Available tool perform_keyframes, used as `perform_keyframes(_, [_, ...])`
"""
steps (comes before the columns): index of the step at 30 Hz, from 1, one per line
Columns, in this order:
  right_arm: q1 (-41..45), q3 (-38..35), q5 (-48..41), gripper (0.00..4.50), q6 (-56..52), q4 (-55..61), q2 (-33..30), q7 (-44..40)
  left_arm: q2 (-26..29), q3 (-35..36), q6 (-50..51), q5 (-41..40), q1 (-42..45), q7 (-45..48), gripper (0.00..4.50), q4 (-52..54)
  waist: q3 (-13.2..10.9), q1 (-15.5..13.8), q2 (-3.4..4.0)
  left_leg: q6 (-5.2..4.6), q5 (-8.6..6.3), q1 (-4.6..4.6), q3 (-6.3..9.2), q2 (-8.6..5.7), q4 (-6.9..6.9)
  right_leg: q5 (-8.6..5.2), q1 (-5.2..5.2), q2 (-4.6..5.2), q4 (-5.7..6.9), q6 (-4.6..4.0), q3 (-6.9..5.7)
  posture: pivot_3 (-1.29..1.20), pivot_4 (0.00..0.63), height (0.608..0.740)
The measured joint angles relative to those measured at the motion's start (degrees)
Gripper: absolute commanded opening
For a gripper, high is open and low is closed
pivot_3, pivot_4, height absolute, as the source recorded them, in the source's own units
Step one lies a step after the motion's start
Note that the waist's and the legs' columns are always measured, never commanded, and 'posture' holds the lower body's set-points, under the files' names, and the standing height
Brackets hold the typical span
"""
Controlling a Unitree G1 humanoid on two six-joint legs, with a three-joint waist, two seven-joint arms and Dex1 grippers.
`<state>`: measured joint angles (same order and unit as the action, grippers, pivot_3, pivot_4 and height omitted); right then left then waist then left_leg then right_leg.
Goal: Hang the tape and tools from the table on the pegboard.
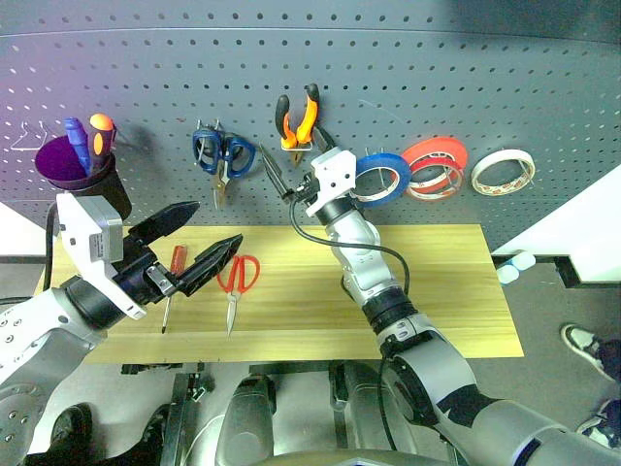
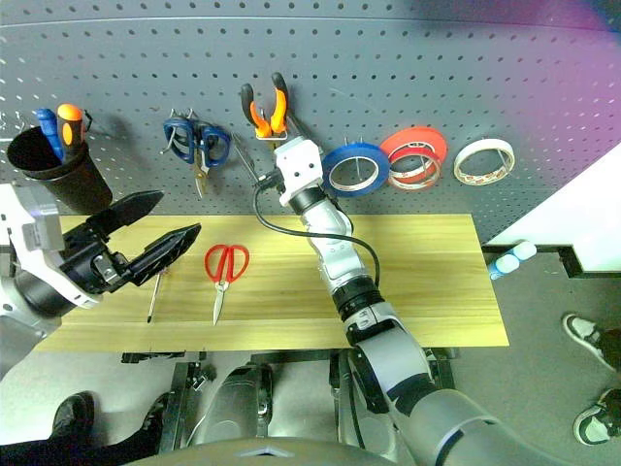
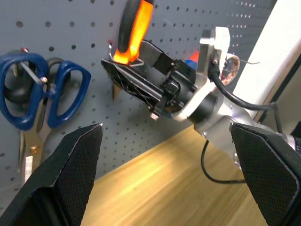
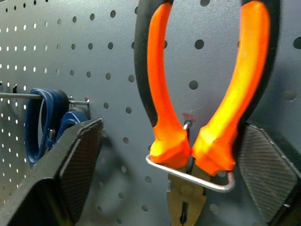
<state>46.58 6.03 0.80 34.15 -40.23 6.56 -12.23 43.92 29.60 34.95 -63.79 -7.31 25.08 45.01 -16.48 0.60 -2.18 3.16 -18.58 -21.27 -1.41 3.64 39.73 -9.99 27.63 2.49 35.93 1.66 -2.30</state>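
While our left gripper (image 1: 194, 243) hangs nearest us with its two black fingers spread wide and nothing between them, it sits above the table (image 1: 446, 291) toward ten o'clock from the table's middle. Just under those fingers the red-handled screwdriver (image 1: 173, 286) lies on the light wood, and beside it, toward three o'clock, the red-handled scissors (image 1: 236, 282) lie with blades pointing at us. Farther out, our right gripper (image 1: 288, 180) reaches up to the pegboard (image 1: 388, 68), near twelve o'clock from the table's centre; our right wrist view shows its fingers (image 4: 80, 160) standing wide apart on either side of the pliers (image 4: 207, 94), with the far finger close against one handle, though we cannot tell if it touches. Those orange-and-black pliers hang on a wire hook (image 4: 188, 175), handles up and nose down. Along the board at nine o'clock from them hang the blue-handled scissors (image 1: 223, 153), and farther that way a dark cup (image 1: 82, 175) holds two other handles. Toward three o'clock hang the blue roll (image 1: 380, 177), the red roll (image 1: 435, 165), and last the whitish tape (image 1: 503, 171), each on the pegboard.
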Motion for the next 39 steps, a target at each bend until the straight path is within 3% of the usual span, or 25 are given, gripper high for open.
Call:
perform_keyframes(9, [-0.18,-0.49,-1.33,4.47,1.64,1.03,-0.04,0.28,-0.29,-0.39,-0.44,0.59,0.76,-0.33,4.50,-0.02,-0.01,-0.02,0.01,0.00,0.00,-0.02,0.01,0.00,0.00,0.00,0.00,0.01,-0.03,0.00,0.00,0.09,0.250,0.733])
perform_keyframes(21, [-6.03,-0.83,-1.59,4.47,0.84,16.64,-2.24,0.36,0.52,-2.38,0.01,0.47,4.53,-1.28,4.50,-2.16,-0.01,0.11,0.02,0.00,0.00,-0.05,-0.01,0.00,-0.56,0.09,0.06,-0.03,-0.53,0.23,-0.02,0.05,0.248,0.733])
perform_keyframes(34, [-7.88,0.25,-2.32,4.47,-1.90,24.81,-2.09,0.21,0.71,-3.38,-0.52,2.58,4.74,4.54,4.50,-6.28,-0.01,0.23,0.02,0.00,0.00,-0.08,-0.03,0.01,-0.61,0.08,0.07,-0.02,-0.64,0.24,-0.06,0.02,0.243,0.733])
perform_keyframes(39, [-7.87,-1.32,-7.53,4.47,-7.82,33.12,-3.49,-0.97,0.48,-3.26,-1.44,4.37,3.39,7.73,4.50,-7.98,-0.01,0.16,0.02,0.00,0.00,-0.08,-0.02,0.01,-0.61,0.08,0.05,-0.01,-0.64,0.24,-0.08,0.00,0.238,0.733])
